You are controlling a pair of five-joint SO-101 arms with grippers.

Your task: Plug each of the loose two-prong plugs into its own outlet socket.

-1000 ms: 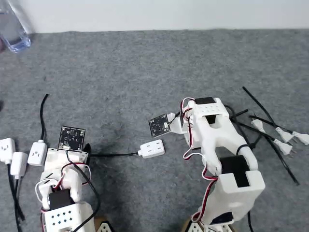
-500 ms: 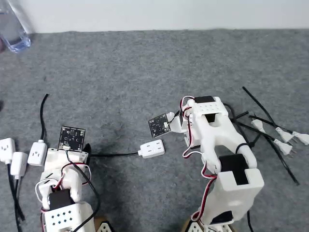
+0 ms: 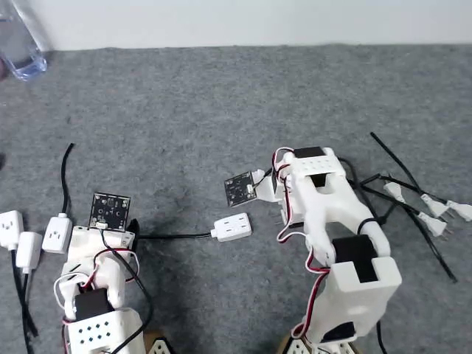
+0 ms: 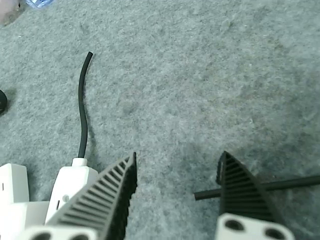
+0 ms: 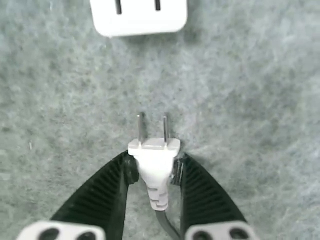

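My right gripper (image 5: 154, 162) is shut on a white two-prong plug (image 5: 153, 152). Its prongs point at a white outlet socket (image 5: 138, 17) a short way ahead, with bare carpet between them. In the high view that socket (image 3: 232, 227) lies between the two arms, and its black cord (image 3: 173, 236) runs toward the left arm. My left gripper (image 4: 177, 160) is open over the carpet with nothing between its fingers. A white socket (image 4: 70, 182) on a black cord (image 4: 82, 105) lies just beside it. Several loose plugs (image 3: 435, 221) lie at the far right.
More white sockets (image 3: 29, 240) sit at the table's left edge beside the left arm. Black cords (image 3: 402, 195) tangle to the right of the right arm. A clear bottle (image 3: 18, 44) stands at the back left. Open carpet stretches across the back.
The right arm has shifted slightly left with the plug, toward the middle socket. The left arm has kept still.
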